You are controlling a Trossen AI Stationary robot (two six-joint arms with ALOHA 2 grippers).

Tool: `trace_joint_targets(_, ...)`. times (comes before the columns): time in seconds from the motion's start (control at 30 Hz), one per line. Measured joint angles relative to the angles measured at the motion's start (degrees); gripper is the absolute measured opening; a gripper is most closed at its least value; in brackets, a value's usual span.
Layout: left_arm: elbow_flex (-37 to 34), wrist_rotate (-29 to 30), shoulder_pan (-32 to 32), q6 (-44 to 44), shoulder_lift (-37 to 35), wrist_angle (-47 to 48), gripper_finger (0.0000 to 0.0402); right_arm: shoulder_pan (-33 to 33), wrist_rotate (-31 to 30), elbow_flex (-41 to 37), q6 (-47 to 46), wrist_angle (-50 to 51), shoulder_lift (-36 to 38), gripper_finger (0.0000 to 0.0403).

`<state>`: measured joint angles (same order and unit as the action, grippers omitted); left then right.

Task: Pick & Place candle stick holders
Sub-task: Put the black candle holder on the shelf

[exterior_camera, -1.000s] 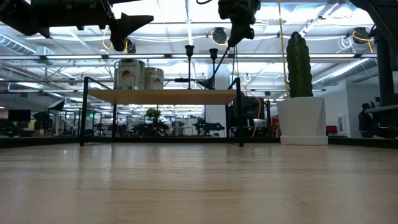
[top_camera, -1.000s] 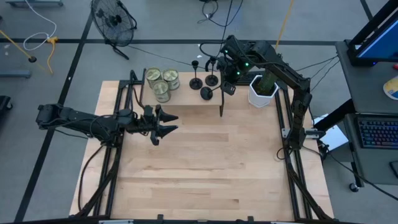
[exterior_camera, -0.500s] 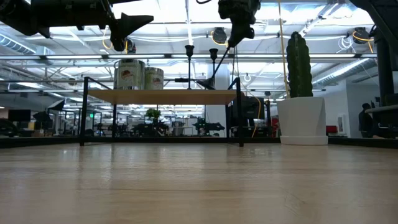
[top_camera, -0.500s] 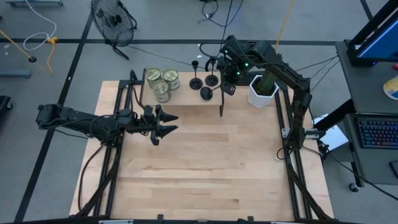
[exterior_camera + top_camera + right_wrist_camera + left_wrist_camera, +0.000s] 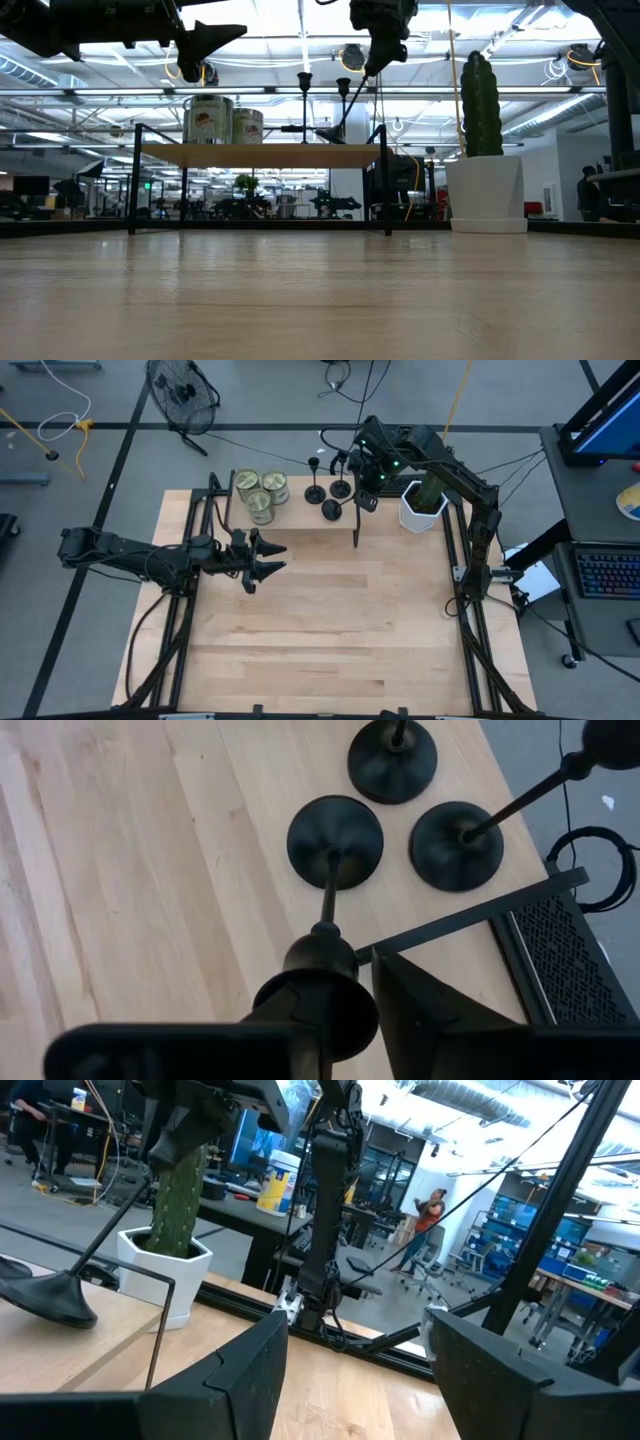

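the placing step looks near its end: the right gripper [image 5: 357, 468] hangs over the far right end of the raised shelf [image 5: 290, 520], its fingers about the cup of a candle stick holder [image 5: 335, 842] — whether they grip it or have let go, i cannot tell. next it would need to lift straight up, clear of the stem. all three candle stick holders [image 5: 331, 491] are close together, two upright, the one at the right gripper tilted — matte black, round bases, thin stems. the left gripper [image 5: 262, 557] waits open, mid-table.
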<state>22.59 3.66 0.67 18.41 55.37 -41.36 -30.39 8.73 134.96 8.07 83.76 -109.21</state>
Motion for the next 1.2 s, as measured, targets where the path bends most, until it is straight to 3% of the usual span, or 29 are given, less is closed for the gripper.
trace_joint_targets(0.73,0.00,-0.02,0.00,-0.08,0.00,0.00,0.0239,-0.37,0.24,0.09,0.12,-6.80,1.13,0.0126)
trace_joint_targets(1.2,0.00,-0.04,0.00,-0.16,-0.02,0.01,0.0239,-1.14,0.46,0.04,-0.86,-7.34,2.16,0.0130)
